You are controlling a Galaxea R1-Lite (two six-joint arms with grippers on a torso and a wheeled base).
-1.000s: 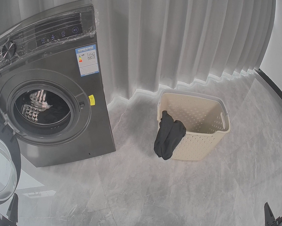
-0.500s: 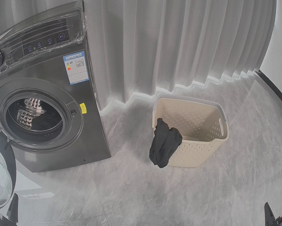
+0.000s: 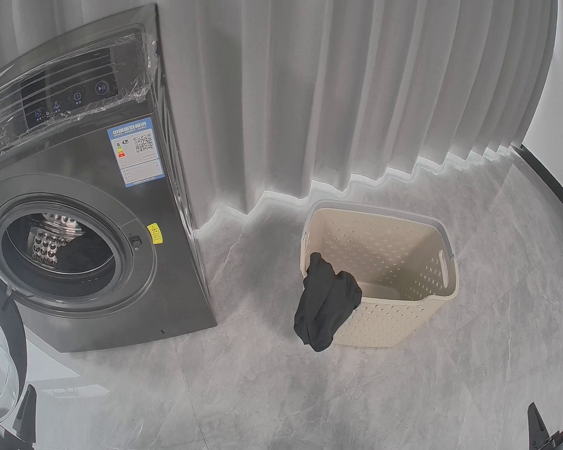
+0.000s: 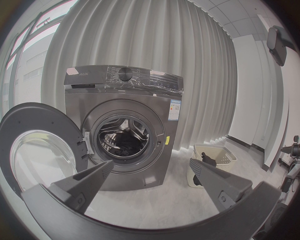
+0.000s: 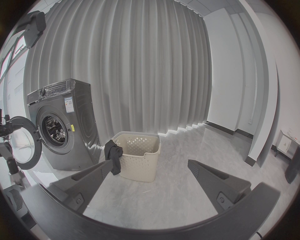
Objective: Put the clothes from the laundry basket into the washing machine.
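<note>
One garment [image 3: 326,309] on one basket [image 3: 413,329] | one washer [image 3: 167,260] | left claw [image 4: 150,162], right claw [image 5: 150,162] spread

I'm working in what looks like the laundry corner of a home. Straight ahead of my left gripper [image 4: 151,162] stands a grey front-loading washing machine [image 4: 123,103], its round door [image 4: 37,125] swung open and plastic film on the control panel. Beyond my right gripper [image 5: 150,162] a cream perforated laundry basket [image 5: 140,162] sits with a dark garment [image 5: 113,154] over its rim. Behind both hang floor-length grey curtains [image 5: 140,68], above a grey marble-look tiled floor [image 5: 187,150].
</note>
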